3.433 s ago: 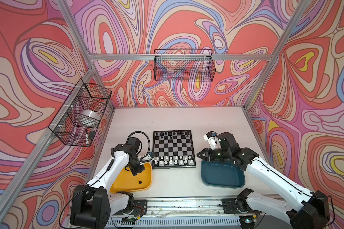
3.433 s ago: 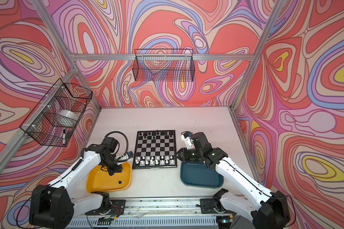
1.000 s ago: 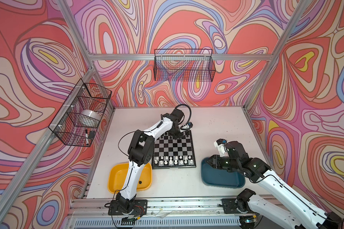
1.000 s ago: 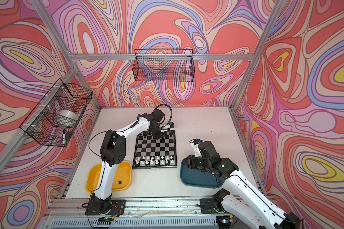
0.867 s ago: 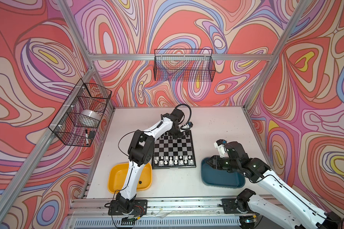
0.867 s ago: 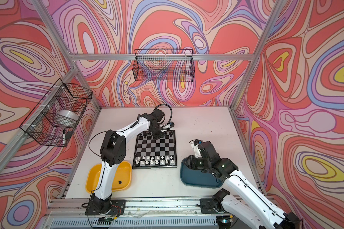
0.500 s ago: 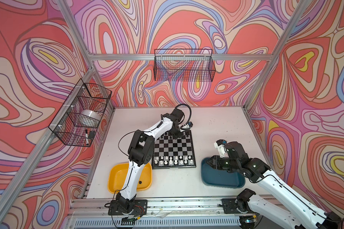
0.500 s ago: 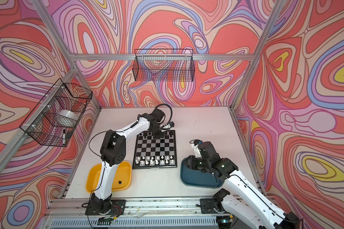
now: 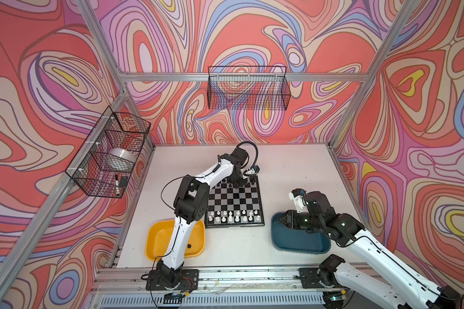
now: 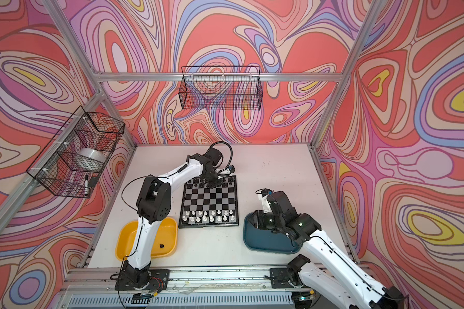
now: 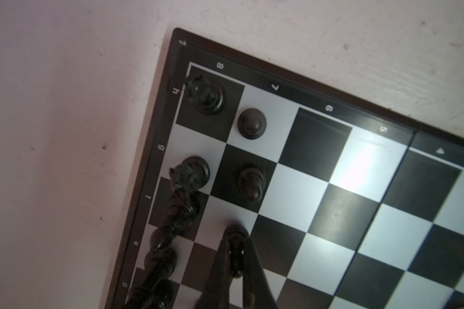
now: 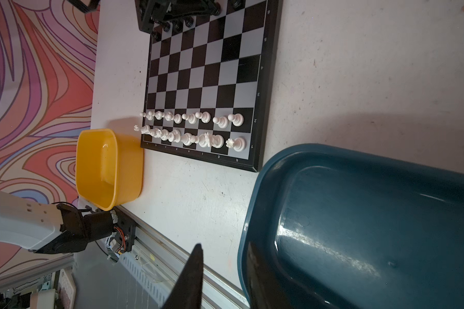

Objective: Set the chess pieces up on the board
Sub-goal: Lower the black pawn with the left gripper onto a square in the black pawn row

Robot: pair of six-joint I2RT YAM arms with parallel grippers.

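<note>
The board (image 9: 235,200) (image 10: 209,198) lies mid-table. White chess pieces (image 9: 233,216) (image 12: 193,128) fill its two near rows. Black chess pieces (image 9: 225,184) stand in the far rows. In the left wrist view these include a rook (image 11: 206,96), a knight (image 11: 192,172) and two pawns (image 11: 251,123). My left gripper (image 9: 239,179) (image 11: 235,242) is shut on a black pawn (image 11: 236,232) that stands on a light square of the second-farthest row. My right gripper (image 9: 283,218) (image 12: 224,248) hangs open and holds nothing, over the far-left end of the teal tray (image 12: 359,227).
The yellow tray (image 9: 158,240) at the board's near left holds one black piece (image 9: 189,245). The teal tray (image 9: 300,243) sits at the near right. Wire baskets hang on the left wall (image 9: 110,155) and back wall (image 9: 248,88). A metal rail (image 9: 225,275) runs along the front.
Since the oldest frames the left arm swung from the yellow tray to the board's far rows. The right gripper drew back from the board's side to the teal tray. Almost nothing moved in the last second.
</note>
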